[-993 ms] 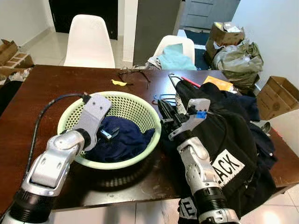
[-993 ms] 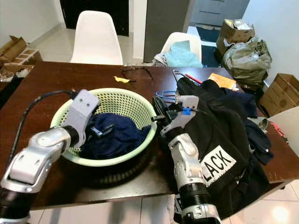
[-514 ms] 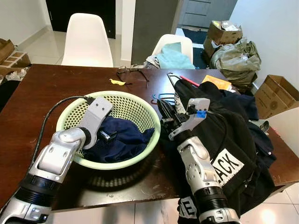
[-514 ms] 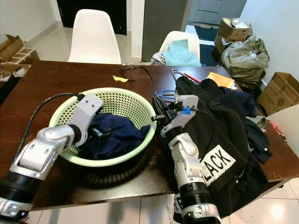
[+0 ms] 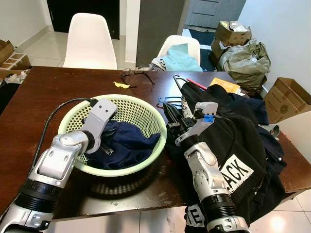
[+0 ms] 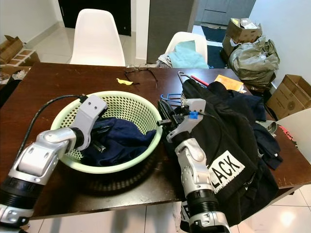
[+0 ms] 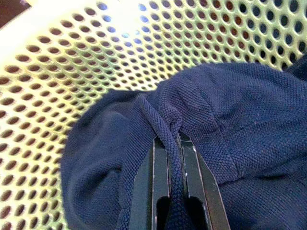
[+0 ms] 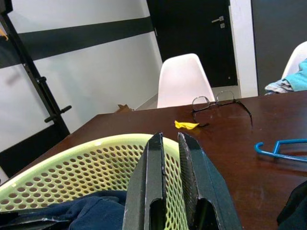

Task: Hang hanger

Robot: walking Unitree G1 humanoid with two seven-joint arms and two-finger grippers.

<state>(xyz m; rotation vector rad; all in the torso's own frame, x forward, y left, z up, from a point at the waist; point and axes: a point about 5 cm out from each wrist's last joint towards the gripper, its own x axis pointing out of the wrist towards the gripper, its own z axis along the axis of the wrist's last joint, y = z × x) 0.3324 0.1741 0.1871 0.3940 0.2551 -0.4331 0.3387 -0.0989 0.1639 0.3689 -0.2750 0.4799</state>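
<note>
The dark wooden bench [image 5: 29, 104] carries a green basket [image 5: 138, 109]. Right of the basket, black clothing [image 5: 243, 145] covers most of a blue hanger [image 5: 167, 101]. In the basket, the left gripper [image 7: 169, 143] pinches a fold of navy garment [image 5: 129, 145]. Beside its rim, the right gripper [image 8: 169, 143] has its fingers nearly pressed together, holding nothing.

Both eye views look forward and down from head height over the table [image 5: 29, 97], sharing the green basket [image 5: 141, 109]. The left wrist view looks closely along its fingers at that basket, the right one over its rim across the table.
</note>
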